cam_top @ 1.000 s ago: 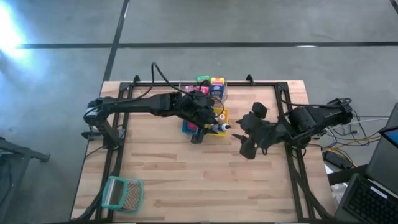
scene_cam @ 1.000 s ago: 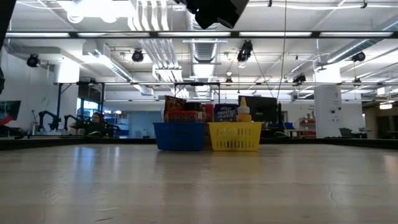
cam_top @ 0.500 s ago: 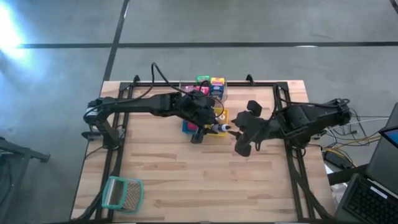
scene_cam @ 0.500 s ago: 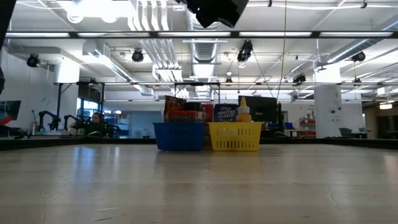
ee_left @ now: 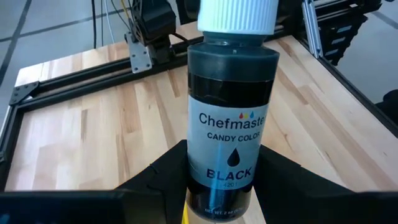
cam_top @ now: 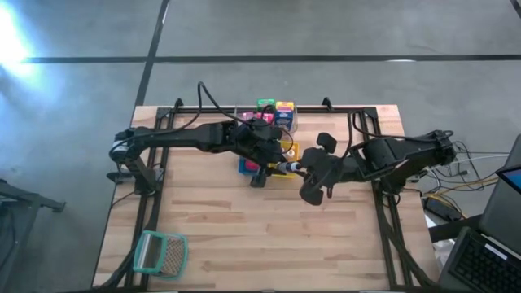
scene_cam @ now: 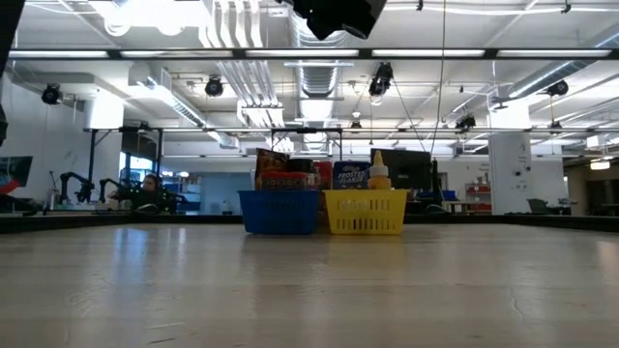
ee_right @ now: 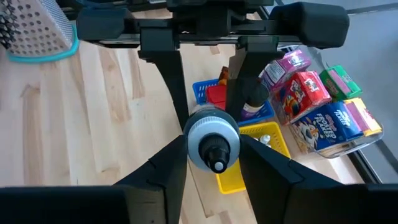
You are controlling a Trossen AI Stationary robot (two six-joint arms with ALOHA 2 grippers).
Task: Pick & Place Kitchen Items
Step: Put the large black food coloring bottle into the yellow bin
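A dark bottle [ee_left: 231, 99] with a white ribbed cap and a label reading "Chefmaster Candy Color Black" is held by my left gripper [ee_left: 224, 171], which is shut on it above the blue tray [cam_top: 247, 166] and the yellow tray [cam_top: 291, 151]. In the high view the bottle [cam_top: 285, 168] is tilted, with its cap up and toward the table's right. My right gripper [ee_right: 212, 158] is open, with one finger on each side of the cap [ee_right: 212, 140]. Other groceries sit in the trays and in the clear tub [cam_top: 273, 114]. My left gripper pinches the bottle's lower body [ee_left: 200, 180], near its base, between its two fingers [ee_left: 165, 171]. It comes slanting down from the table's left, and the bottle stands across the fingers, cap end up, lifted clear. My right gripper's fingers [ee_right: 171, 165] flank the cap; I cannot tell whether they touch it.
A teal-rimmed box grater [cam_top: 159, 252] lies at the near left corner. Coloured boxes [ee_right: 317, 106] fill the clear tub by the far edge. The low view shows the blue tray [scene_cam: 279, 211] and the yellow tray [scene_cam: 365, 211] holding items. Bare wood spreads over the near half of the table.
My right gripper has moved toward the table's left, closing in on the bottle's cap end until its fingers stand around the cap. My left gripper and the bottle have stayed where they were.
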